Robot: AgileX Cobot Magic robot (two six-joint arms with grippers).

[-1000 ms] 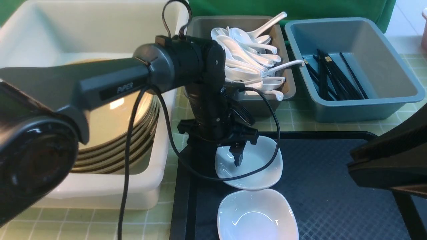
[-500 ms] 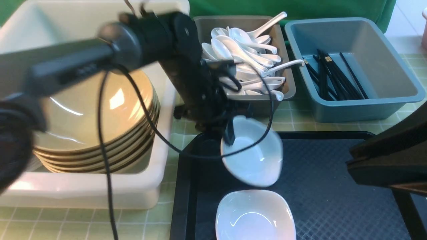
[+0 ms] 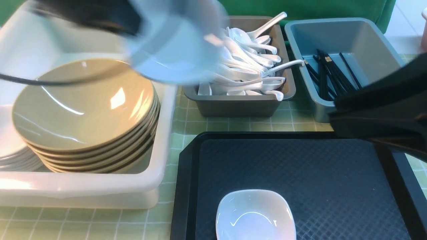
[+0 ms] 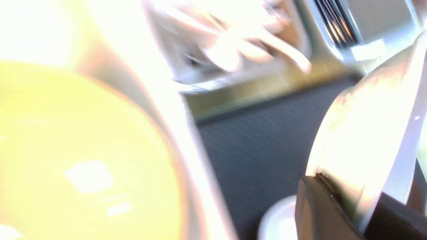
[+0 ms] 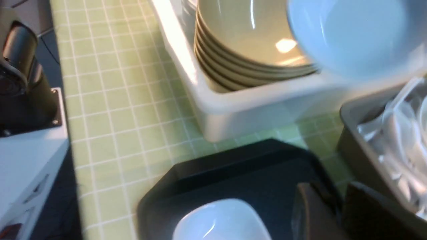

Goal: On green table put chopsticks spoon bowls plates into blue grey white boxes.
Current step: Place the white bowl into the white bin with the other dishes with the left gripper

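Observation:
My left gripper (image 4: 357, 216) is shut on the rim of a small white plate (image 3: 173, 46), which hangs blurred high above the edge between the white box (image 3: 83, 188) and the grey box (image 3: 233, 106). A second plate (image 3: 255, 215) lies on the black tray (image 3: 317, 180). A stack of tan bowls (image 3: 83, 103) stands in the white box. Many white spoons (image 3: 247, 63) are heaped in the grey box. Black chopsticks (image 3: 330, 76) lie in the blue box (image 3: 367, 36). My right gripper (image 5: 340, 213) hovers over the tray's far edge, its fingers a little apart with nothing between them.
More white plates (image 3: 13, 153) are stacked at the left end of the white box, beside the bowls. The green table (image 3: 233, 126) shows between the boxes and the tray. The dark right arm (image 3: 383, 110) hangs in front of the blue box's near corner.
The left gripper shut on the farther plate on the tray, then lifted it up and to the left towards the white box. The right arm moved only a little.

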